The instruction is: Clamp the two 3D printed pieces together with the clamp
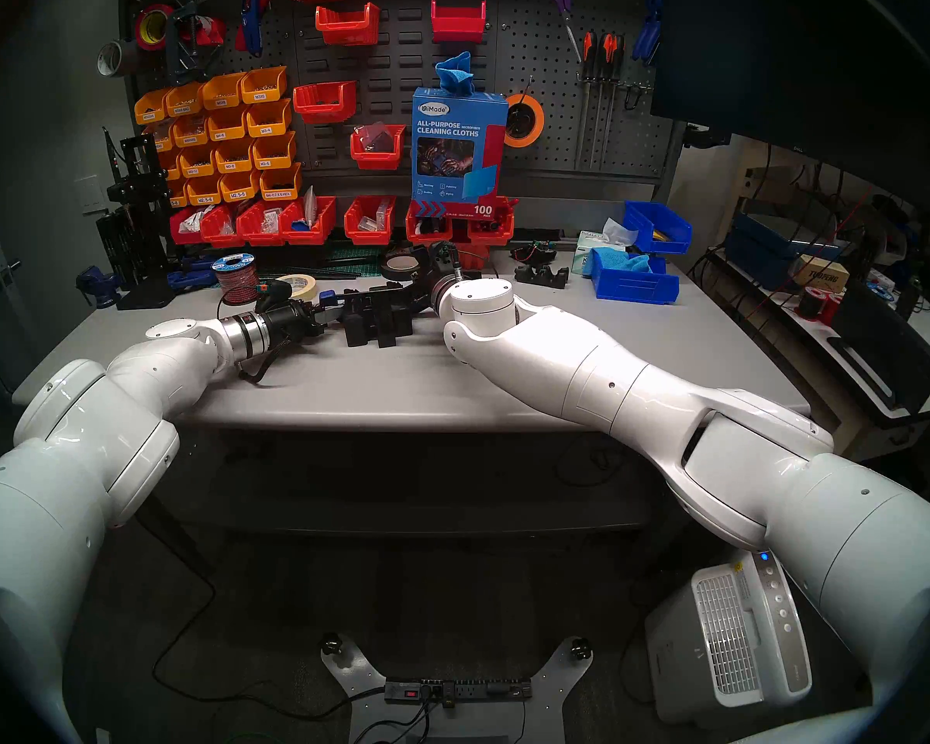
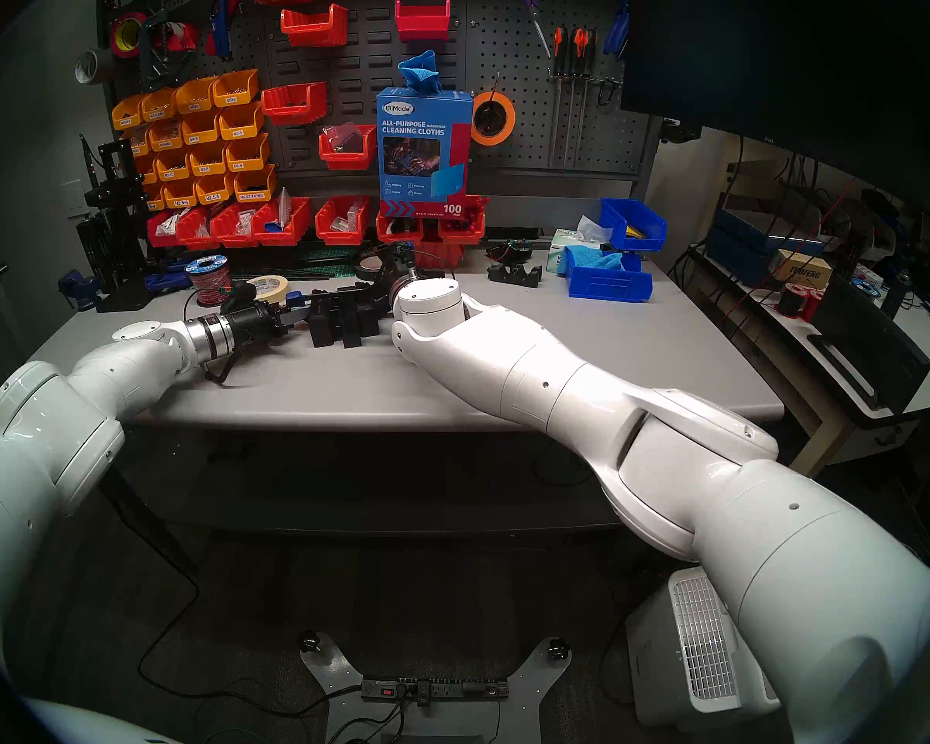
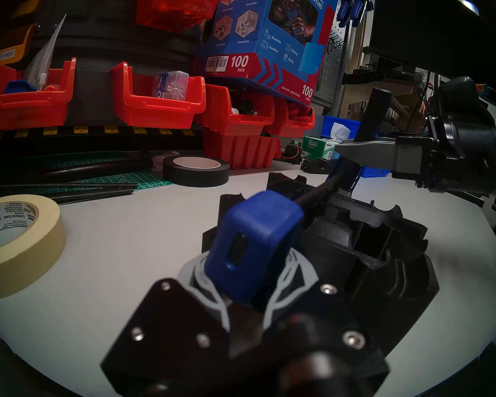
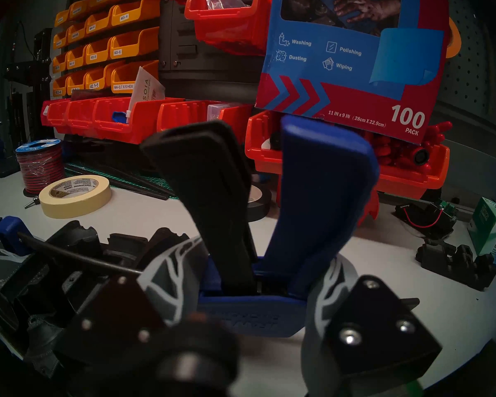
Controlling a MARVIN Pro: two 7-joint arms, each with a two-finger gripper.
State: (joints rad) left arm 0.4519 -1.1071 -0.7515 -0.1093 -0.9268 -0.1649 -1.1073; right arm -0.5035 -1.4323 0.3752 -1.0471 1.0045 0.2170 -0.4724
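Two printed pieces [image 1: 378, 319] sit together mid-desk [image 1: 398, 383] with the clamp [image 3: 255, 244] laid across them. Left pincer [image 3: 241, 290] grips its blue end jaw; right pincer [image 4: 249, 290] clenches the handle body. Squeezing tight seemingly remains.

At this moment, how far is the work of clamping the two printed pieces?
Done: the two 3D printed pieces sit together on the table, with the clamp laid across them. In hand: the left gripper holds its blue end jaw and the right gripper holds its trigger-handle body. Left: whether the clamp already presses the pieces cannot be seen; then both grippers must release.
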